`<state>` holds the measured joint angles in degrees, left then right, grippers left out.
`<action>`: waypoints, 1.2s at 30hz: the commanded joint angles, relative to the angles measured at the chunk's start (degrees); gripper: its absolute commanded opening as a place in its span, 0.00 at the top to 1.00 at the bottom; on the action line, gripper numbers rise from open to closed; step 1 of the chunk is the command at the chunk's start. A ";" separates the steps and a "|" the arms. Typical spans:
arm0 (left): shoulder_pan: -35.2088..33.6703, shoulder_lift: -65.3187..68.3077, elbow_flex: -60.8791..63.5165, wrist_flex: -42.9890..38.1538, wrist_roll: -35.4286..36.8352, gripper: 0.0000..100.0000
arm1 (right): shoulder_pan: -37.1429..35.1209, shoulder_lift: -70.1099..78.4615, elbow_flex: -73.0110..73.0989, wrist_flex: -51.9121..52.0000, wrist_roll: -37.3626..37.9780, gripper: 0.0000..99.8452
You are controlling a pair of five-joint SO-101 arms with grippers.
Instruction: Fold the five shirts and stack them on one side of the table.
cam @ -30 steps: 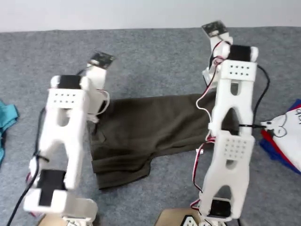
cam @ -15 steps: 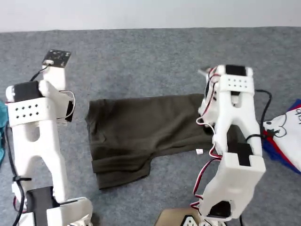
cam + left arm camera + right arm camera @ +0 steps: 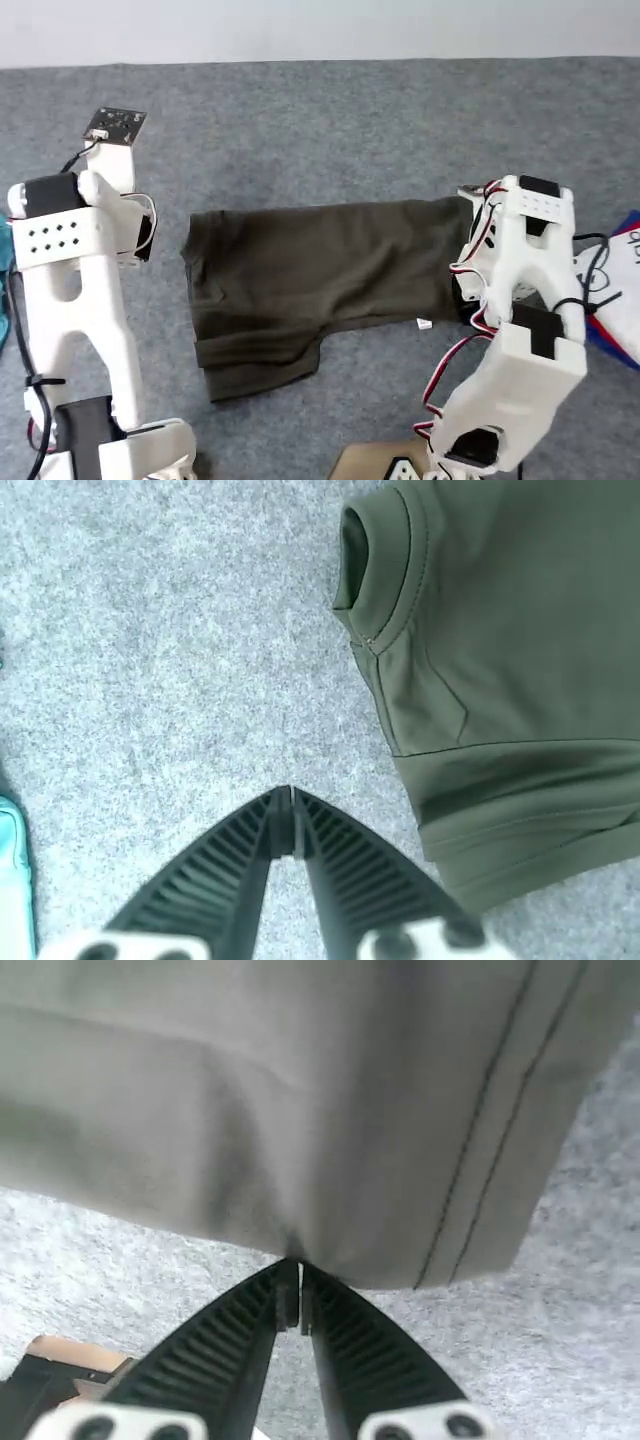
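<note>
Arms counted: two. The left arm (image 3: 70, 270) is seen at the left side of the grey table (image 3: 320, 130), the right arm (image 3: 520, 330) at the right side.

Shirts laid out in the middle: one, an olive shirt (image 3: 320, 270). It is spread lengthwise between the two arms, with one short sleeve jutting toward the near edge at its left end. One small white tag (image 3: 424, 323) is noted on the table just beside its near hem.

Left hand (image 3: 292, 798): closed tip to tip, with nothing held. It is poised over bare table, near the shirt's left end but apart from it. The ribbed opening and the stitched seams of that end are seen in the left wrist view.

Right hand (image 3: 298, 1265): closed with nothing held, its tips at the olive shirt's edge. Two parallel stitch lines are counted along the hem beside the tips. From above, this hand is hidden under its own arm at the shirt's right end.

Other cloth: one teal cloth (image 3: 12, 870) at the table's left edge; one heap of cloth (image 3: 615, 270) at the right edge, showing three colours, white, red and blue. The number of pieces in it cannot be told.

One cardboard piece (image 3: 370, 462) is noted at the near edge, between the arm bases.
</note>
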<state>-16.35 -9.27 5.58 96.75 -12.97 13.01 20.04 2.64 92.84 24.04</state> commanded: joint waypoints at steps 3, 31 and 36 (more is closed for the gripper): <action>0.09 -4.57 -1.36 1.58 0.62 0.99 | -3.91 -11.03 -3.78 3.47 0.35 0.99; -37.98 -19.25 7.52 0.26 -5.63 0.99 | -43.91 -26.42 12.22 1.63 21.01 0.97; -40.00 -19.25 9.10 -1.41 -6.07 0.99 | -50.15 -26.07 16.70 -4.09 21.01 0.82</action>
<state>-55.21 -26.86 14.73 96.84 -18.42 -33.76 -3.34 18.73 91.60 44.44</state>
